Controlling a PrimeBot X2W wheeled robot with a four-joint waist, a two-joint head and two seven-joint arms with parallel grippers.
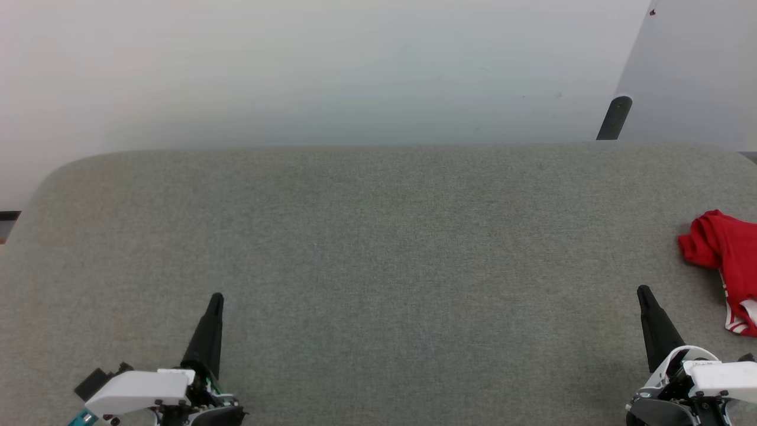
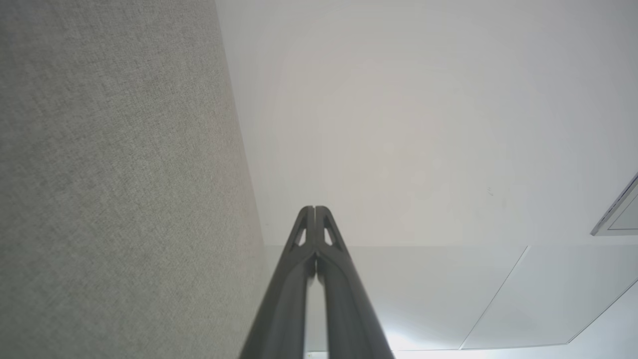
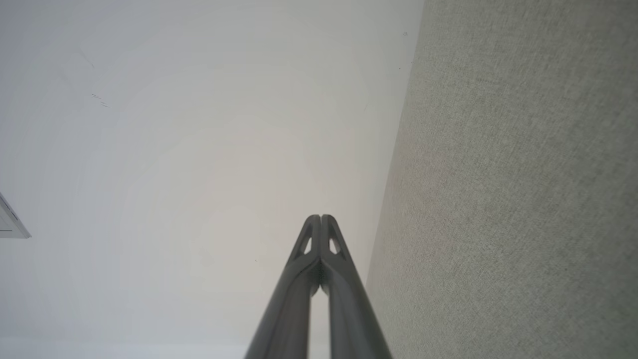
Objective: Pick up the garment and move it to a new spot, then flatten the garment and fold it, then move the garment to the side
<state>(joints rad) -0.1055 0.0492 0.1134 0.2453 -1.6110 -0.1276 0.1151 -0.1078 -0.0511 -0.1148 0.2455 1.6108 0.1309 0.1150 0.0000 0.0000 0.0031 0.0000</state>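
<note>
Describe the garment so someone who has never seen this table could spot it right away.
Start at the wide grey fabric-covered table. At its right side, beyond the right gripper, the garment lies crumpled, cut off by the picture's edge. It alone is bright red, with white-striped trim.

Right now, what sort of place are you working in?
Likely a plain indoor lab or test room: a wide grey fabric-covered table, a bare pale wall behind it, and the red garment lying crumpled at the table's right side.

Red garment (image 1: 718,239) with red-and-white stripes, grey flecked tabletop (image 1: 378,236), dark fingers (image 1: 207,337)
</note>
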